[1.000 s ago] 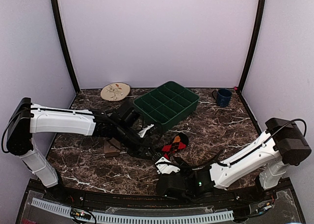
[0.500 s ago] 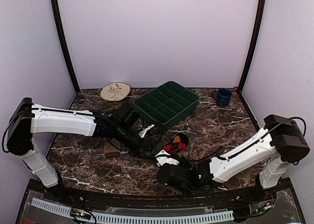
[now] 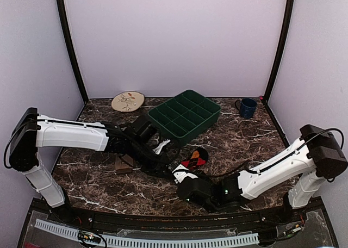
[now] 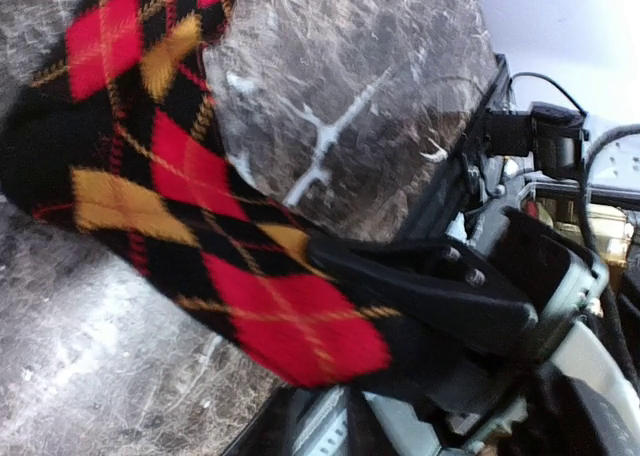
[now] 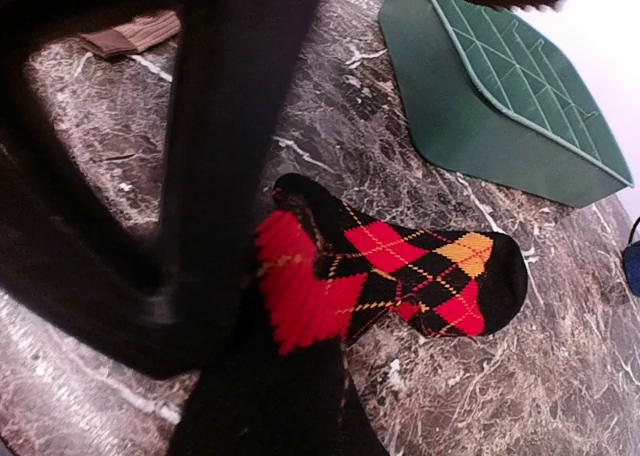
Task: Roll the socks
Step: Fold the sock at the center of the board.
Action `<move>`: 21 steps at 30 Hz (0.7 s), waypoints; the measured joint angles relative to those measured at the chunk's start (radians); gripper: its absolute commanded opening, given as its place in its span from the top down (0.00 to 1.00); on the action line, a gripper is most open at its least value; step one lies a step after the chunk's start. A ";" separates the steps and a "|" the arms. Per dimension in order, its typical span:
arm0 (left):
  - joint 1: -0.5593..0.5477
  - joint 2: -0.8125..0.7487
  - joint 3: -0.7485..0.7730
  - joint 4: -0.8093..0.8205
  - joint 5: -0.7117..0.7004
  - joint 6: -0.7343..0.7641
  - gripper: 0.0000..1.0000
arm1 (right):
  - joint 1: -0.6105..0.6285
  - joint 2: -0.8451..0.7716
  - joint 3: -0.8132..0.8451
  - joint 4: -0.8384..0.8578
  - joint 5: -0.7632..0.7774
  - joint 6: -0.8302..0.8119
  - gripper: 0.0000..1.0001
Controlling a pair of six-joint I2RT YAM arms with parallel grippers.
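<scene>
The black sock with red and yellow argyle diamonds [image 3: 196, 159] lies on the marble table just in front of the green tray. Its near end is lifted and folded over. My left gripper [image 3: 172, 167] reaches in from the left, and its fingers are slightly open at that red end [image 4: 300, 326]. My right gripper [image 3: 182, 173] comes in from the near side and is shut on the same folded end [image 5: 300, 291]. The rest of the sock [image 5: 440, 271] lies flat. The tan-brown sock [image 3: 124, 163] lies to the left, partly under my left arm, and shows as a corner [image 5: 130, 34] in the right wrist view.
A green compartment tray [image 3: 185, 115] stands behind the socks, and its side [image 5: 470, 106] is close in the right wrist view. A beige leaf plate [image 3: 128, 101] sits at the back left. A dark blue mug [image 3: 247, 107] stands at the back right.
My right gripper moved forward to the sock's lifted end and shut on it. My left arm stayed nearly still with its fingers at the same end.
</scene>
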 measured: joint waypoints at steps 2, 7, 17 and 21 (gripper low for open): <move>0.001 -0.002 0.002 -0.019 -0.048 -0.008 0.50 | 0.000 -0.021 0.000 -0.020 -0.027 0.000 1.00; 0.025 -0.065 -0.026 -0.036 -0.179 -0.047 0.39 | -0.014 -0.060 0.021 -0.094 -0.107 0.011 1.00; 0.046 -0.248 -0.118 -0.008 -0.337 -0.108 0.40 | -0.072 -0.044 0.218 -0.259 -0.326 0.042 1.00; 0.046 -0.309 -0.191 0.003 -0.380 -0.126 0.40 | -0.095 -0.025 0.286 -0.294 -0.428 0.068 1.00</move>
